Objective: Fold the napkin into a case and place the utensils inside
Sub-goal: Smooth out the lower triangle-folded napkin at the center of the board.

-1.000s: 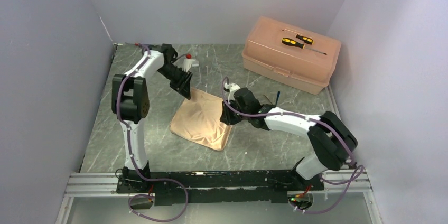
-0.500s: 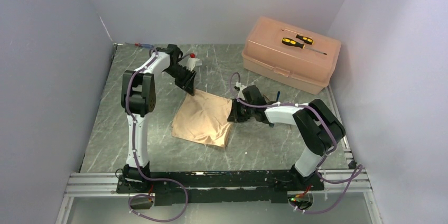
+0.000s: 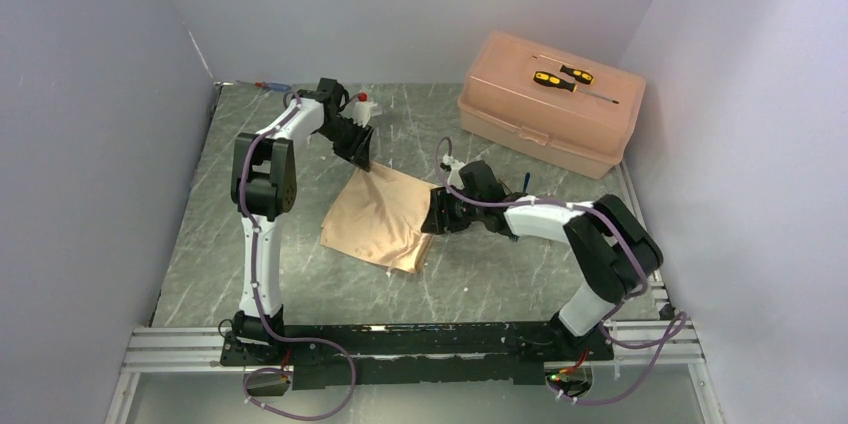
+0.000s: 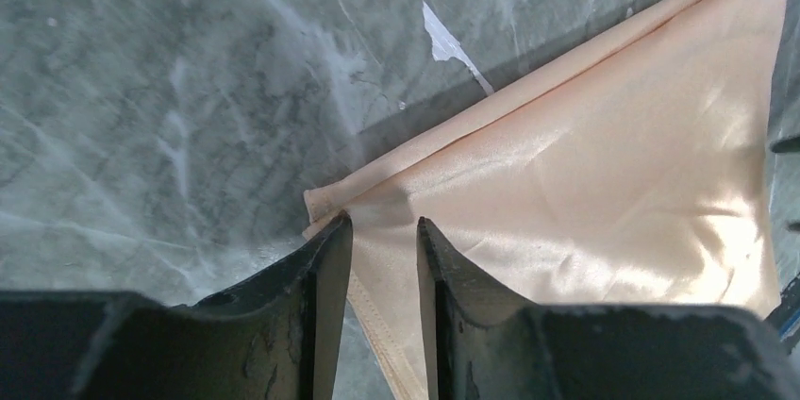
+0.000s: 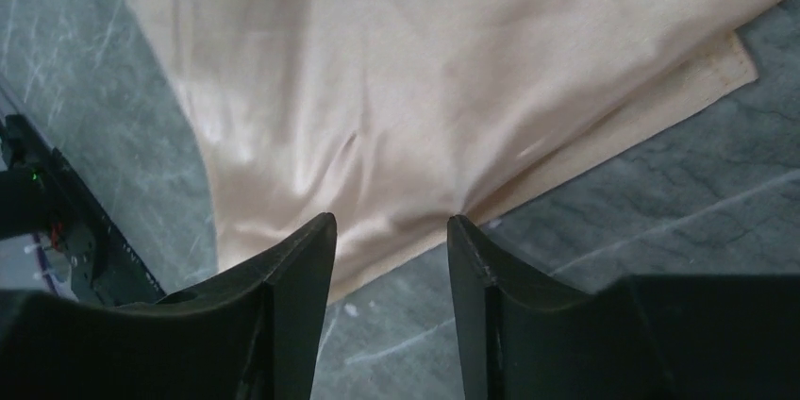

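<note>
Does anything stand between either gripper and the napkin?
Nothing visible does. The left gripper stands open astride the far corner of the napkin; the right gripper stands open over its right edge.

utensils (image 3: 525,182): mostly hidden behind right arm (image 3: 545,216) | napkin (image 5: 425,89): edges partly covered by the grippers

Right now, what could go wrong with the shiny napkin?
The left gripper sits right at the napkin corner, jaws apart; closing, it might pinch just one layer. By the right gripper, the lower layer pokes out, so the fold may end up crooked.
</note>
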You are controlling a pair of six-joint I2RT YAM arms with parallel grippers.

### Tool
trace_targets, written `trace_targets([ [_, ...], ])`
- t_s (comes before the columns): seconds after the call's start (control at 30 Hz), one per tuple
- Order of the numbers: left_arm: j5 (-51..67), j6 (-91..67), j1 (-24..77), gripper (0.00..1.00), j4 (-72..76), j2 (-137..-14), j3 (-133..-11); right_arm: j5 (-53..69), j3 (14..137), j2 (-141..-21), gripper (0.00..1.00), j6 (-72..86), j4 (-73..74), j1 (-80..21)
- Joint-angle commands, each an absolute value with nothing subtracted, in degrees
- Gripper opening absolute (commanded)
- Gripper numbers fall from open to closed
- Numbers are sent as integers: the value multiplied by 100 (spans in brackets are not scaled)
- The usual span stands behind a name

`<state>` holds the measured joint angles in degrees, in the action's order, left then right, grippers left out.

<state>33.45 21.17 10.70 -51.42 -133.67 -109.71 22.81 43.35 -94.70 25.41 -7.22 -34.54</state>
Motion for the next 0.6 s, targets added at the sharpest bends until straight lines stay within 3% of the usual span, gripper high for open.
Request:
trace_targets([
  [0.0, 3208, 2049, 1038, 40, -5018, -13303, -11195, 1978, 4241, -8563, 53, 1932, -396, -3698],
  [0.23, 3449, 2278, 904, 54, -5744, -12448, -10975, 435, 4011, -7433, 65, -634, 255, -5003],
  [0.27, 3458, 2329, 868, 68, -5875, -12331, -11010, 355, 4004, -7366, 66, -954, 351, -5115],
  [0.3, 3524, 2385, 824, 91, -6008, -12223, -11054, 277, 4014, -7336, 67, -1354, 443, -5234],
  [0.33, 3577, 2418, 775, 94, -6113, -12118, -11099, 138, 4028, -7327, 68, -1625, 539, -5372],
  [0.57, 3930, 2604, 606, 95, -6294, -11655, -10956, -986, 4083, -7715, 71, -3095, 938, -6610],
])
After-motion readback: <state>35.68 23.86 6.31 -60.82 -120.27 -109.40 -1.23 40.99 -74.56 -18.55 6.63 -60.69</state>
